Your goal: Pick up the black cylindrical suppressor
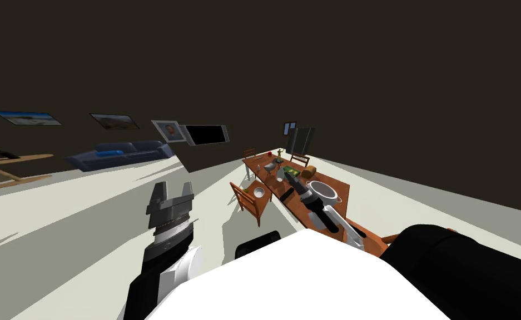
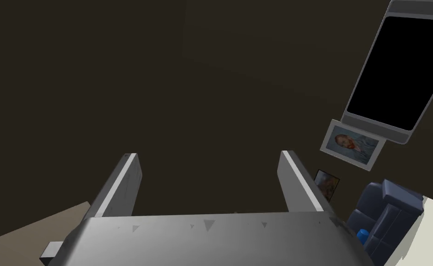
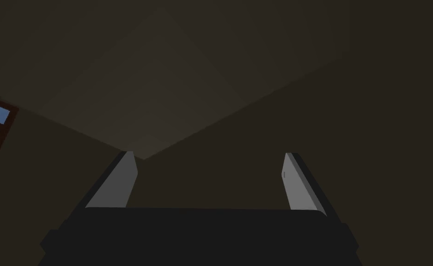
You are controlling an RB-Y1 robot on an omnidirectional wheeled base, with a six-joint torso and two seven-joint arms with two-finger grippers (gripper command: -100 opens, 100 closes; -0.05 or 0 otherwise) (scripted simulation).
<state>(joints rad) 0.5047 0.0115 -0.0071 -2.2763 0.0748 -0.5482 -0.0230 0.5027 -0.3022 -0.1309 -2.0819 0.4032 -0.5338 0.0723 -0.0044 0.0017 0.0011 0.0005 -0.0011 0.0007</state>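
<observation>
Suppressor (image 1: pixel 286 195), a black cylinder, is laid flat on the brown wooden desk (image 1: pixel 264 176), near a round grey pot (image 1: pixel 324 190). Blade-like fingers of left gripper (image 2: pixel 208 159) and right gripper (image 3: pixel 208 157) are held apart.

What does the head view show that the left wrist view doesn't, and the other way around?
Head view adds: the brown table carrying a pot and a black cylinder that lies flat, plus a wooden chair beside it.
Left wrist view adds: a closer look at the portrait next to the black screen.
Both share: the left gripper, open and holding nothing, the blue sofa, the portrait and the black screen.
</observation>
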